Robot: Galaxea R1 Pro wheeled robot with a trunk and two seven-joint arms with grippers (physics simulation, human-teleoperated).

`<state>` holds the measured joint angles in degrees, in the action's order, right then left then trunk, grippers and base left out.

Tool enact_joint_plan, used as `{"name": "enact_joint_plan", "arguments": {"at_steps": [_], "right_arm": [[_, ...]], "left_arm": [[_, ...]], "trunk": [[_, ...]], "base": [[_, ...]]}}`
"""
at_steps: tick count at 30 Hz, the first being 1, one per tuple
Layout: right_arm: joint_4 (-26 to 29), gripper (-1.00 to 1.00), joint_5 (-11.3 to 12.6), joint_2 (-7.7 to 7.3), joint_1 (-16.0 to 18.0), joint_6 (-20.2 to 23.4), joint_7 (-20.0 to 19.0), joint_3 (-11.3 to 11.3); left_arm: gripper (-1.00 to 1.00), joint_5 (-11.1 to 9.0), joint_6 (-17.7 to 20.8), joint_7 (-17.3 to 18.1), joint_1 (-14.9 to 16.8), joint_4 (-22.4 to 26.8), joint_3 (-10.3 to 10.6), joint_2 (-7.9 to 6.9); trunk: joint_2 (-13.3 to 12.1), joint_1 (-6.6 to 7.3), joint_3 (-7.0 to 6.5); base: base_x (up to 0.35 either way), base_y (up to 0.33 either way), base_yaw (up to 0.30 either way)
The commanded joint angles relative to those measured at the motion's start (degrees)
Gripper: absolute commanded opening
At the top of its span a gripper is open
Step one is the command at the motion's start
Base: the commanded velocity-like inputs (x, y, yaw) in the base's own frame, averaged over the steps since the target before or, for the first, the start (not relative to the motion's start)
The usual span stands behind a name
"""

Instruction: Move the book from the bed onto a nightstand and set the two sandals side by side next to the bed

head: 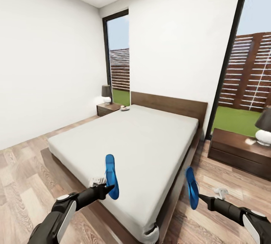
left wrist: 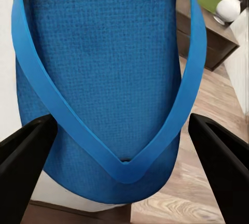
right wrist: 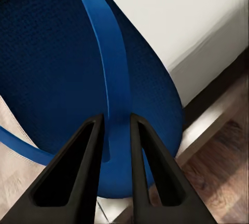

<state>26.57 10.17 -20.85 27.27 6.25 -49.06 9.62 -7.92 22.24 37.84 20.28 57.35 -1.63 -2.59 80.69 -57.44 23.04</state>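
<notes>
Both blue sandals are off the floor. One sandal (head: 111,172) stands on end over the near part of the bed (head: 143,134), with my left gripper (head: 107,188) shut on it; the left wrist view shows the sandal (left wrist: 104,53) spanning between the two fingers of the gripper (left wrist: 124,151). The other sandal (head: 191,185) hangs beside the bed's near right corner, over the floor. My right gripper (head: 199,195) pinches its strap; its fingers (right wrist: 88,156) are close together on the sandal (right wrist: 46,53). A small grey thing (head: 125,108), perhaps the book, lies at the mattress's far left corner.
A nightstand (head: 108,109) with a dark-shaded lamp (head: 107,93) stands at the bed's far left. Another nightstand (head: 237,153) with a lamp (head: 263,127) is at the right. Wood floor (head: 26,176) runs along both sides of the bed. Tall windows flank the headboard.
</notes>
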Motion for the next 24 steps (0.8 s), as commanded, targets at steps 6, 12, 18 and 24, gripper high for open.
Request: {"name": "enact_joint_plan", "arguments": {"at_steps": [6,12,18,24], "right_arm": [[-0.03,-1.00,0.56,0.01,0.06,0.60,-0.25,0.14],[-0.03,-1.00,0.56,0.01,0.06,0.60,-0.25,0.14],[-0.03,-1.00,0.56,0.01,0.06,0.60,-0.25,0.14],[-0.03,-1.00,0.56,0.01,0.06,0.60,-0.24,0.14]], "left_arm": [[-1.00,-0.52,0.52,0.13,0.02,0.03,-0.09,-0.01],[-1.00,-0.52,0.53,0.13,0.02,0.05,-0.13,-0.04],[-1.00,-0.52,0.53,0.13,0.02,0.05,-0.13,-0.04],[-1.00,-0.52,0.53,0.13,0.02,0.05,-0.13,-0.04]], "trunk": [[-0.36,0.22,-0.28],[-2.77,1.54,-1.52],[-3.17,1.76,-1.86],[-3.17,1.76,-2.02]], "base": [[0.000,0.000,-0.286],[0.000,0.000,-0.286],[0.000,0.000,-0.286],[0.000,0.000,-0.286]]}}
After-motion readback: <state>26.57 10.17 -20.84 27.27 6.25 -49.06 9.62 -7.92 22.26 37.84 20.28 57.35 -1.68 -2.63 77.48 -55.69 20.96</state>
